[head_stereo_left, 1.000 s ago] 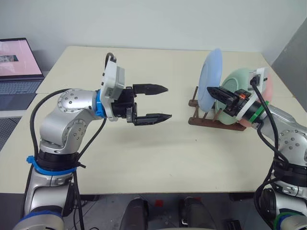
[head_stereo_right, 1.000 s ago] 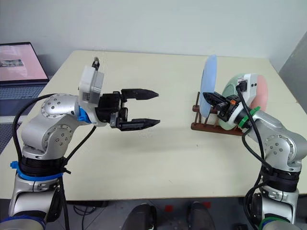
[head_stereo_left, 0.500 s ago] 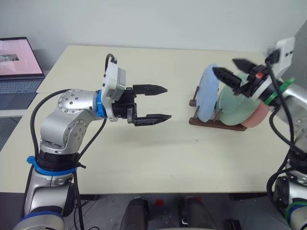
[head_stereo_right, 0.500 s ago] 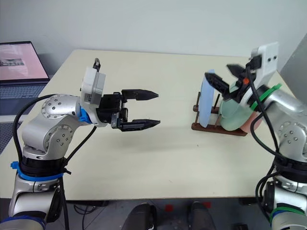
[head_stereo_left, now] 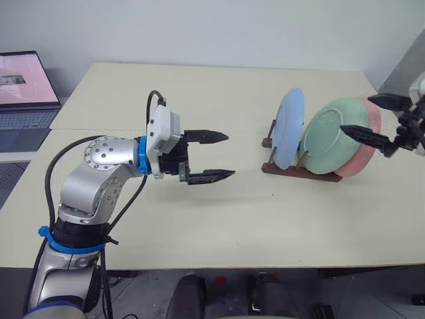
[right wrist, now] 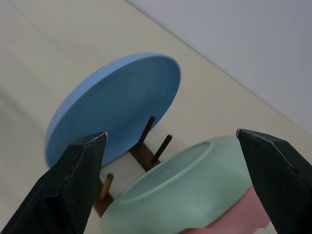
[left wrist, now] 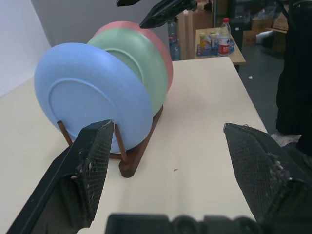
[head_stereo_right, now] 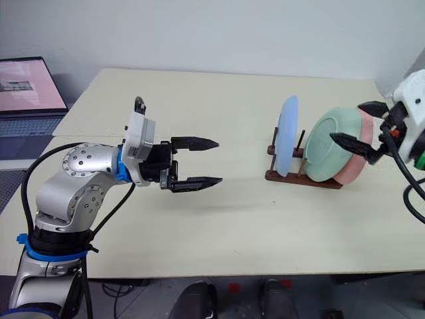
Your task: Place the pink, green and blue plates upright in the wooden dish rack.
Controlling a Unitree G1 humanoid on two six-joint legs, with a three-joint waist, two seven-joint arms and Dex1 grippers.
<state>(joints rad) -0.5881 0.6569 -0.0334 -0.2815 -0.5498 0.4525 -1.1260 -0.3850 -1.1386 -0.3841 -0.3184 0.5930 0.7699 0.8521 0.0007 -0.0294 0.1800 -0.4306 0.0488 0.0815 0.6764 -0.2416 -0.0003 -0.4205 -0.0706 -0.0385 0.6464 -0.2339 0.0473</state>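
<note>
The blue plate [head_stereo_left: 290,127], green plate [head_stereo_left: 332,136] and pink plate [head_stereo_left: 362,153] stand on edge in the dark wooden dish rack [head_stereo_left: 292,169] at the right of the table, blue nearest the middle, pink behind the green. My right gripper [head_stereo_left: 378,119] hovers open just right of the pink and green plates, holding nothing. My left gripper [head_stereo_left: 216,156] hangs open over the table's middle, pointing toward the rack, empty. The left wrist view shows the three plates [left wrist: 97,92] in the rack [left wrist: 139,151] between its fingers.
A laptop [head_stereo_left: 23,93] with a pink screen sits on a separate surface at the far left. The cream table [head_stereo_left: 212,219] has bare room between the left gripper and the rack.
My right gripper let go of the blue plate, opened wide, and pulled away up and to the right. The blue plate now leans in the rack. The left gripper barely moved.
</note>
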